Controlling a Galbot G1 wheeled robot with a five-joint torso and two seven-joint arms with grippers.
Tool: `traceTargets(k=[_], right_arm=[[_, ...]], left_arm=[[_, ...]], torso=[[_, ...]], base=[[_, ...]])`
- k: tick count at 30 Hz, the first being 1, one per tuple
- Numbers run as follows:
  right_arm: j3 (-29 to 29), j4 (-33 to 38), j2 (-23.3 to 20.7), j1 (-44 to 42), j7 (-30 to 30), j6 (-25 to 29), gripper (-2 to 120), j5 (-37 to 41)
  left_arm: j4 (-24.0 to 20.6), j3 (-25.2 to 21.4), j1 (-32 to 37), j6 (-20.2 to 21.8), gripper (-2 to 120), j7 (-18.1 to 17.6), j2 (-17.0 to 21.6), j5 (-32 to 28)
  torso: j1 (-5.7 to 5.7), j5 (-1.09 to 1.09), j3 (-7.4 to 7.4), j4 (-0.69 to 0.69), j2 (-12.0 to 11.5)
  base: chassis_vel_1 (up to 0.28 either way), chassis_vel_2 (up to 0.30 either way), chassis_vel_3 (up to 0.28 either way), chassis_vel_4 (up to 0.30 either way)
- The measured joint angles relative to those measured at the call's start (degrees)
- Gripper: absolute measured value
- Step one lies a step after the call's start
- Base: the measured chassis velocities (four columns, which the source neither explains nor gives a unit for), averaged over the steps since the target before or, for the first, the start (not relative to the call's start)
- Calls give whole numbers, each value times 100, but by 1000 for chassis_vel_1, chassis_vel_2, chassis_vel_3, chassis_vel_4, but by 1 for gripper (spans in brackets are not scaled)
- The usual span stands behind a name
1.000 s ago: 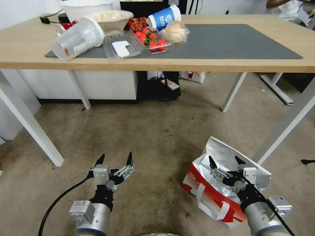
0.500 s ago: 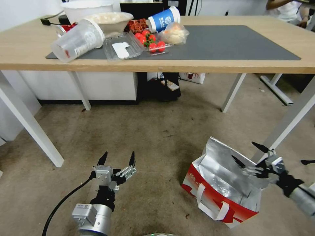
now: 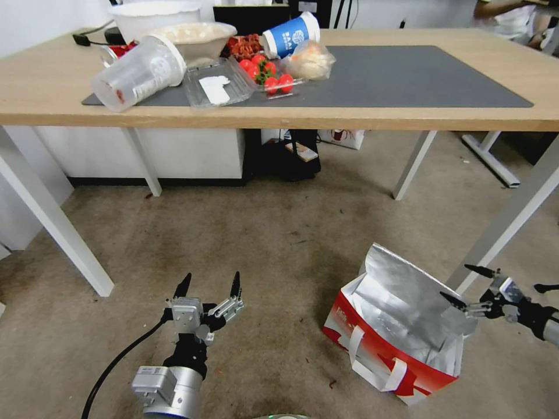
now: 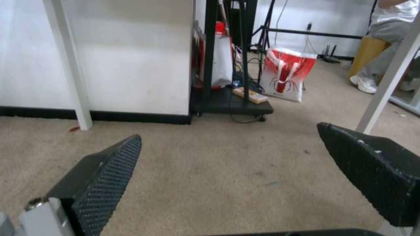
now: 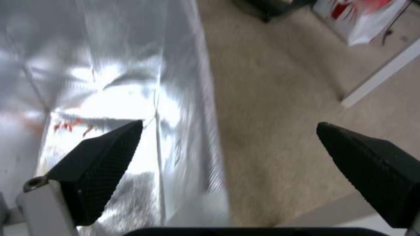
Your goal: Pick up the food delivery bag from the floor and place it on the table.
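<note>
The floor (image 3: 279, 244) is worn grey-brown carpet with darker stains, running under and in front of the table (image 3: 407, 119). The table is a long light-wood top on white legs, with a dark grey mat (image 3: 407, 75) across its middle and right. At the mat's left end lie a tipped clear plastic cup (image 3: 137, 73), a blue paper cup (image 3: 288, 34) on its side, a clear tray of tomatoes (image 3: 268, 74) and a white bowl (image 3: 192, 34).

The food delivery bag (image 3: 396, 329) stands on the floor at the lower right, beside a white table leg (image 3: 512, 218). Its mouth is open, showing the silver foil lining; the outside is red and white with white strap handles.

The right gripper (image 3: 473, 288) hangs at the bag's right-hand rim with its 2 fingers spread wide and nothing held. In the right wrist view (image 5: 227, 154), 1 fingertip (image 5: 109, 147) lies over the foil lining and the other over the carpet beside the bag, so the bag's wall (image 5: 183, 108) sits between them.

The left gripper (image 3: 208, 286) hovers low over bare carpet, well to the left of the bag, its 2 fingers also wide apart and empty. The left wrist view (image 4: 227, 154) shows only carpet between its fingertips.
</note>
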Motion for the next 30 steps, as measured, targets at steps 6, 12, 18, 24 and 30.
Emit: traceTargets(k=[6,12,18,24,30], right_arm=[[-215,-252,39,187,-123,-16,100,-182],[-377,-318,-51,266,-228,-209,93,-240],[-420,-359,-119,290,-304,-308,71,-375],[-421,-359,-107,266,-306,-334,51,-466],[-419,-391,-33,237,-125,-310,26,-532]], left_arm=[[-22,-2,31,0,100,-14,-35,35],[-58,-3,100,-40,100,33,-60,120],[-91,-1,162,-122,100,28,-81,135],[-93,8,197,-198,100,29,-83,245],[-119,-4,201,-210,100,40,-66,252]], torso=[[1,0,0,1,2],[1,-1,0,2,6],[2,-1,0,1,7],[1,-2,0,1,8],[1,-1,0,1,9]], base=[[0,0,0,0],[0,0,0,0],[0,0,0,0],[0,0,0,0],[0,0,0,0]])
